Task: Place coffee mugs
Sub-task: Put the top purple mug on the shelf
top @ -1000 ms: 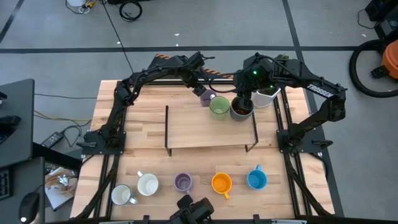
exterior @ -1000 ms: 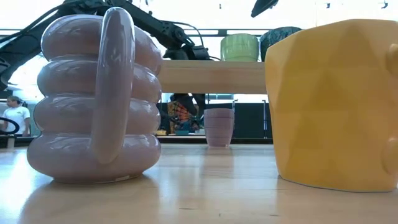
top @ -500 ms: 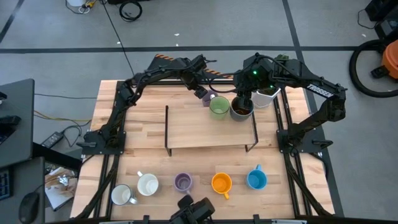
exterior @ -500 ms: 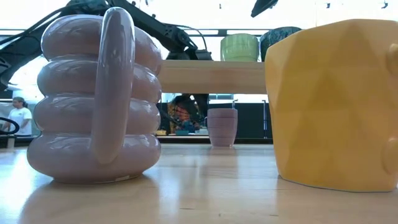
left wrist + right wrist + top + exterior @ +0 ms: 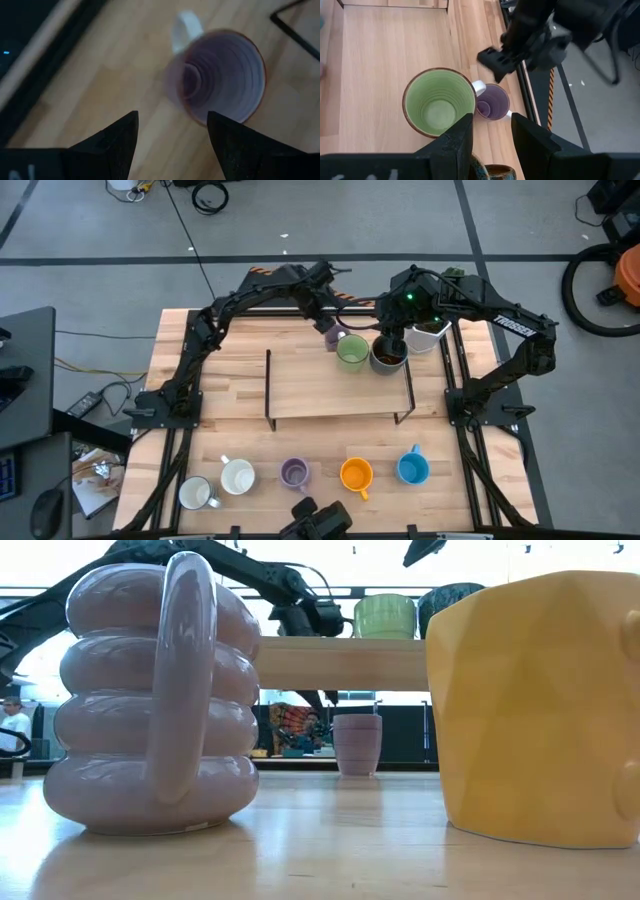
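**Left pincer above a lilac mug behind the raised shelf**

High view: the counter [image 5: 230, 395] carries a raised wooden shelf [image 5: 335, 385] on thin black legs. On the shelf's far edge stand the green mug [image 5: 352, 352] and the dark brown mug [image 5: 388, 355], touching or nearly so, both upright with mouths up. Just behind the green mug a lilac mug [image 5: 334, 339] stands on the counter itself. The left pincer [image 5: 327, 327] hangs over it; the right pincer [image 5: 392, 338] is over the dark brown mug. A white faceted pot [image 5: 428, 335] sits to the right of the brown mug. Along the near edge stand five upright mugs: two white mugs [image 5: 195, 493] [image 5: 238, 477], a second lilac mug [image 5: 293, 472], an orange mug [image 5: 356, 474] with its handle toward the near edge, and a blue mug [image 5: 412, 469] with its handle toward the far side. The right arm bears white lettering.

Low view: the ribbed near lilac mug, handle facing the camera, and the orange mug fill the front. The far lilac mug stands under the shelf line, the left pincer above it.

Left wrist view: the far lilac mug is seen from above, mouth up, white handle away from the shelf leg. The pincer's fingers [image 5: 107, 142] are spread, holding nothing.

Right wrist view: the green and lilac mugs are side by side. The right pincer's fingers [image 5: 457, 137] are apart, gripping nothing visible.
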### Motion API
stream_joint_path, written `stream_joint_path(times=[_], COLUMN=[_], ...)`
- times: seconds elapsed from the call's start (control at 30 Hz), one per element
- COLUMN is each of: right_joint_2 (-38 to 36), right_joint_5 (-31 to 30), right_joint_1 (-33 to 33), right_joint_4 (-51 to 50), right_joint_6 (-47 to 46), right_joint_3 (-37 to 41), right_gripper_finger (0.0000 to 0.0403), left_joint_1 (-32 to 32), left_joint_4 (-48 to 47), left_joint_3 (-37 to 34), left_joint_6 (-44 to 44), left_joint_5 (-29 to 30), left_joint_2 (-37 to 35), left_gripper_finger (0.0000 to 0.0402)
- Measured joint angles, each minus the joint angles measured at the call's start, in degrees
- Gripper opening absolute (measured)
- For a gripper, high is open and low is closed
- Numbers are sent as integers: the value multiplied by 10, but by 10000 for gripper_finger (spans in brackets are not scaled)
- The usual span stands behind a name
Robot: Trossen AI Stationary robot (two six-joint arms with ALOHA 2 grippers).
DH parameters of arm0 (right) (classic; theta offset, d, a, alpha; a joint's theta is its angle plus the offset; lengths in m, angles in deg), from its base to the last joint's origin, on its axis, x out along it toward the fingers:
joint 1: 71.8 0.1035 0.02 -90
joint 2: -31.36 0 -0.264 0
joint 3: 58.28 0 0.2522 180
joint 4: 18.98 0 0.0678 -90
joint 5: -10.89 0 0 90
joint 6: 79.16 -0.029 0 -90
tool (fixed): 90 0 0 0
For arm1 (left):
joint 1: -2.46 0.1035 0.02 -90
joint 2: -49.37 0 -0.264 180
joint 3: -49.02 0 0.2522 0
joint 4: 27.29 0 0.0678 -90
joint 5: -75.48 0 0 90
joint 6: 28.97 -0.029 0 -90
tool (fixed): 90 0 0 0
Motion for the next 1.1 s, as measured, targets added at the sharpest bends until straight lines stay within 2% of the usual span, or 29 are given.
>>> stream_joint_path(times=[0.67,0.83,1.1], right_joint_2=[0,0,0], right_joint_5=[2,2,2], right_joint_1=[0,0,0], right_joint_4=[3,2,1], right_joint_6=[-3,-3,-3], right_joint_3=[0,0,0], right_gripper_finger=[140,140,140], left_joint_1=[-15,-22,-27], left_joint_4=[15,25,33], left_joint_3=[-1,-2,-2], left_joint_6=[-15,-19,-38], left_joint_5=[0,2,12], left_joint_2=[39,47,46], left_gripper_finger=[239,203,109])
